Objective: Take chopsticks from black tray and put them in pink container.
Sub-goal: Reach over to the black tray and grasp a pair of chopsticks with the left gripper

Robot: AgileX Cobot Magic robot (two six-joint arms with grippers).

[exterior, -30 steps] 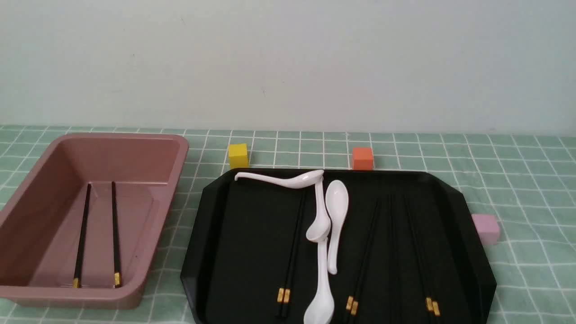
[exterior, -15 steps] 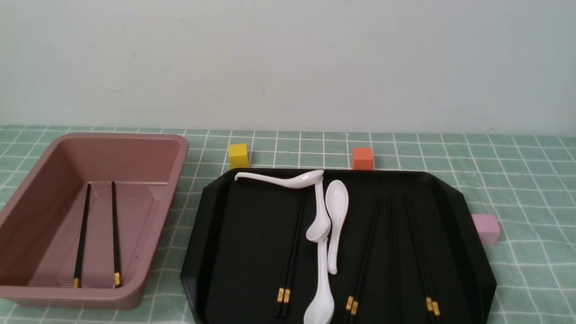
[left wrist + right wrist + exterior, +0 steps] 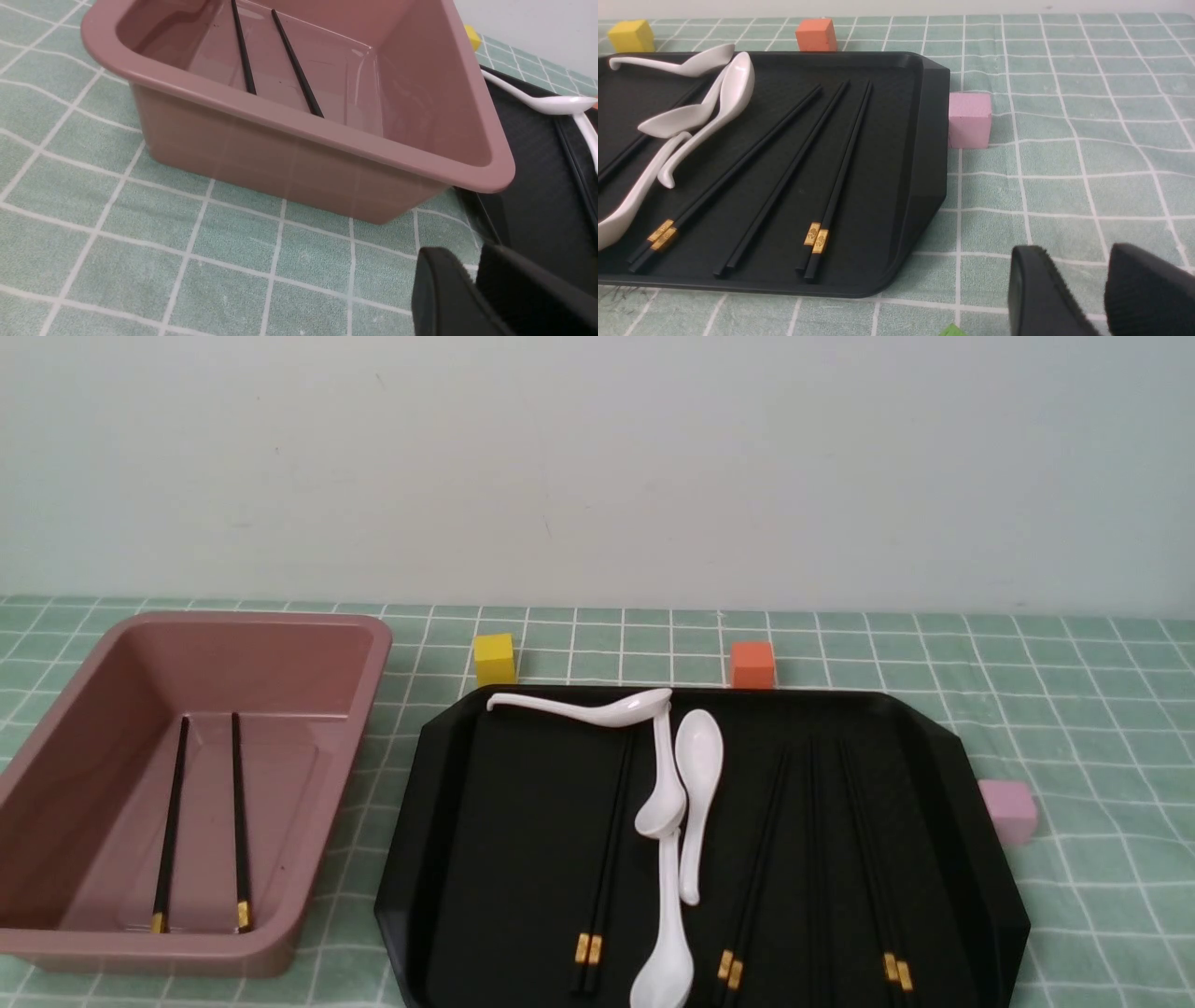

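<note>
The black tray [image 3: 439,784] lies centre-right on the cloth and holds several pairs of chopsticks: one pair left of the spoons [image 3: 602,859], others to their right [image 3: 758,859] [image 3: 868,859]. Two chopsticks [image 3: 240,821] lie apart on the floor of the pink container [image 3: 373,658] at the left. Neither gripper shows in the front view. In the left wrist view my left gripper [image 3: 471,267] hangs partly open and empty over the cloth, just outside the container's near corner [image 3: 490,172]. My right gripper [image 3: 1083,263] is open and empty over the cloth beside the tray's right edge [image 3: 931,154].
Several white soup spoons [image 3: 695,775] lie among the chopsticks in the tray's middle. A yellow cube [image 3: 494,659] and an orange cube [image 3: 752,664] stand behind the tray, a pale pink cube [image 3: 1008,810] against its right side. A small green corner [image 3: 952,332] shows near the right gripper.
</note>
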